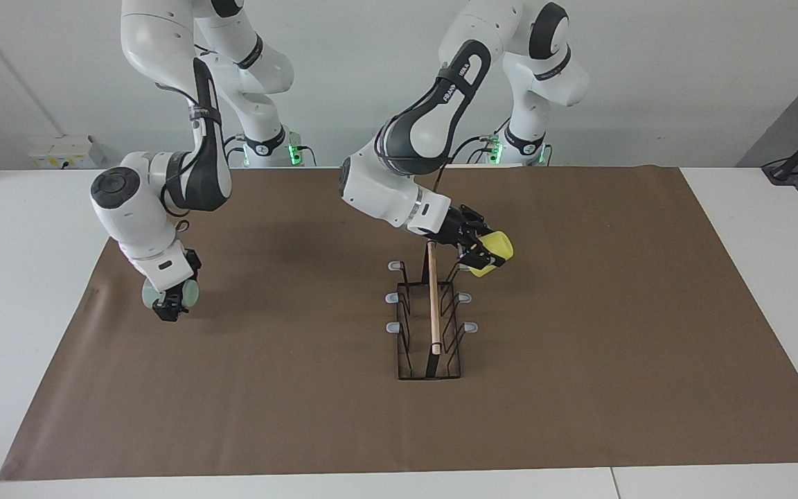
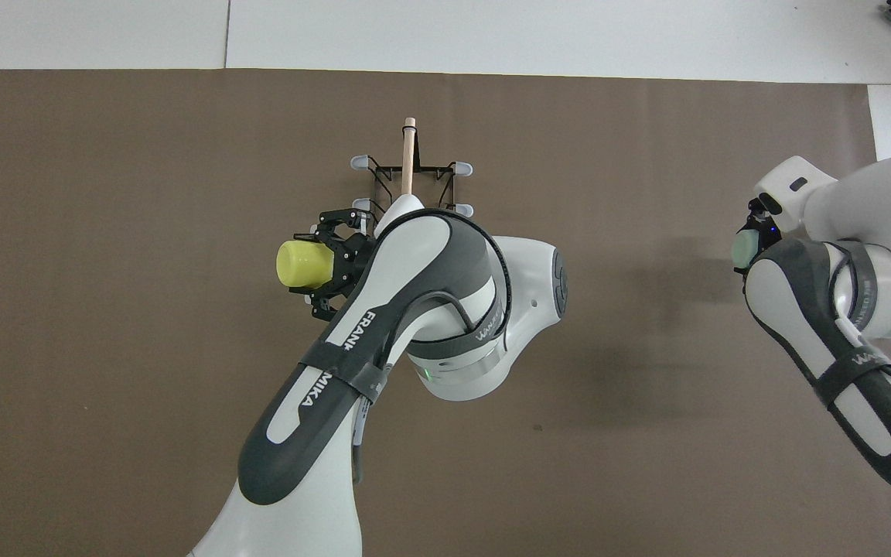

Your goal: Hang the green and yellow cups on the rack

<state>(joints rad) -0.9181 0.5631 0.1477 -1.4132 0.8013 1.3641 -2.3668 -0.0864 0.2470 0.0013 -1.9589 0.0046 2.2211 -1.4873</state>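
Facing view: left gripper (image 1: 483, 253) clamps the yellow cup (image 1: 494, 253) sideways by the mid-desk rack (image 1: 431, 319), lining it onto a prong; right gripper (image 1: 172, 302) grips the green cup (image 1: 170, 294) toward its end, moving it

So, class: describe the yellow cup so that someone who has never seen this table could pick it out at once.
Start at the brown mat, then find the black wire rack with the wooden rod lying along its top. Beside the rack's end nearer the robots, the left gripper holds the yellow cup in the air, tipped on its side. The only other cup, the green cup, is pale and sits in the right gripper.
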